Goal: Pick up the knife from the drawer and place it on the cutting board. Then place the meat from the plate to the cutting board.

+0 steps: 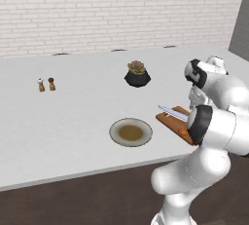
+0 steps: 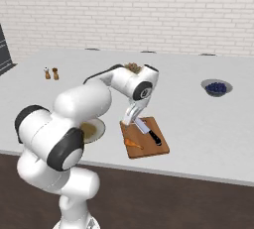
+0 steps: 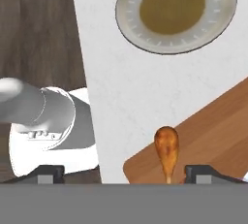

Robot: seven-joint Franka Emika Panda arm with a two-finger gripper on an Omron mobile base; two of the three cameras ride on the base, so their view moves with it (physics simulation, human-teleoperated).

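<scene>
Gripper (image 3: 124,173): jaws spread wide apart, clamped on nothing, poised just above the near corner of the cutting board; the two dark fingertips (image 3: 48,172) stand far to either side at the bottom of the hand view.

Meat (image 3: 166,149): small orange-brown drumstick-shaped lump, lying on the cutting board (image 3: 213,136) at the board corner nearest the front edge of the bench. It sits between the spread fingertips, touched by neither. Seen in the right base view as an orange piece (image 2: 133,143) on the near left part of the board (image 2: 149,146).

Knife (image 2: 149,131): silver-grey blade, black handle, lying flat on the cutting board, diagonal, handle toward the board's right side, just beyond the meat. In the left base view the blade (image 1: 172,113) juts past the board's far edge.

Plate (image 3: 176,10): round, pale grey rim, olive-brown centre, bare of food, on the bench (image 1: 73,117) just beside the board toward the left, near the front edge.

Potted succulent (image 1: 137,74): dark pot, mid-bench, behind the plate.

Two small shakers (image 1: 46,84): toward the bench's left end.

Bowl of dark berries (image 2: 217,87): toward the bench's right end, well apart from the board.
</scene>
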